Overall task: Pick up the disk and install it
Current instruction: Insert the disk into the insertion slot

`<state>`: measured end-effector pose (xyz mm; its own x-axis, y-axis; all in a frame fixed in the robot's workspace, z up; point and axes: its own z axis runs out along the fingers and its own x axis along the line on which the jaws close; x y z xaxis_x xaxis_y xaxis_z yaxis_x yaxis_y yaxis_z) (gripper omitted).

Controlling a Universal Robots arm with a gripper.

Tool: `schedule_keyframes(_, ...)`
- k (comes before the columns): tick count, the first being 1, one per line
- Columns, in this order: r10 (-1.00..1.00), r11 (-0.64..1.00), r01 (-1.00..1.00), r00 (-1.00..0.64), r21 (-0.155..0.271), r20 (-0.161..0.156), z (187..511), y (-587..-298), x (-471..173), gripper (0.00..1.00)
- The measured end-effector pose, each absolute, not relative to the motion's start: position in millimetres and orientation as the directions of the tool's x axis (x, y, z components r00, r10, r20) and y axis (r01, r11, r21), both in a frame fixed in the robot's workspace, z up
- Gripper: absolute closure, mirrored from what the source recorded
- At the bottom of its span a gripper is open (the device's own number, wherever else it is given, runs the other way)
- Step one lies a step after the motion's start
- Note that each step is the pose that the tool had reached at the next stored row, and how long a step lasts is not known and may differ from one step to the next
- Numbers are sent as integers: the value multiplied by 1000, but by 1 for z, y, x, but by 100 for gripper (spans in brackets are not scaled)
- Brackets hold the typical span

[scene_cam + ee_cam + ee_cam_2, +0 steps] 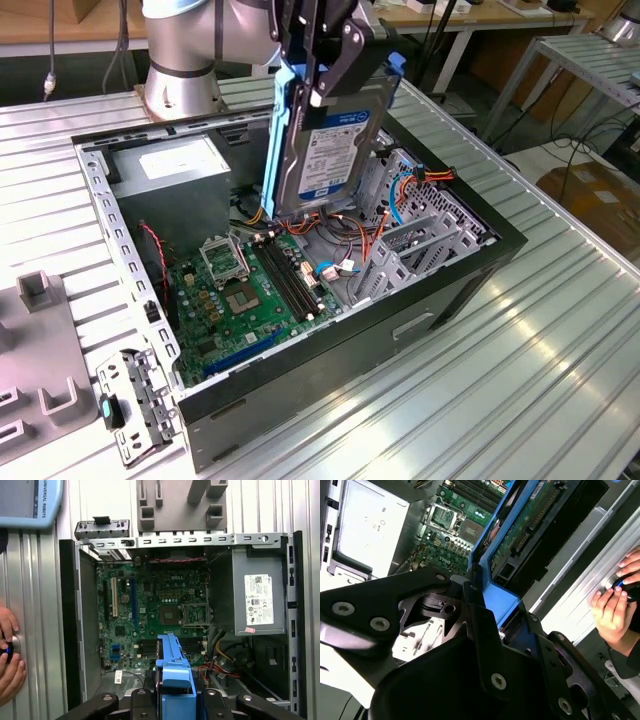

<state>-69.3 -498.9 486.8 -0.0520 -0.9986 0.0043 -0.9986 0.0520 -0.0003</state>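
Ribbed metal counter (545,365) carries an open computer case (330,372); gripper (322,85) clamped on the disk (330,150), which hangs on edge just below it, with the motherboard (230,290) lower still beneath the gripper.

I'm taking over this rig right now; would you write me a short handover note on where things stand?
Gripper: shut on the disk, holding it on edge by its upper end.
Disk: in the air over the open computer case, its lower edge near the cables between the motherboard and the drive cage.
Done: disk picked up.
Left: installing it; it is not seated anywhere yet.
Note: a person's hand rests on a button on the table beside the case.
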Motion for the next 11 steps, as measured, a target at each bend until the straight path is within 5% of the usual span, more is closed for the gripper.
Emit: schedule_keyframes(11,-999,52,-999,-52,1,4,486,-534,-58,63)
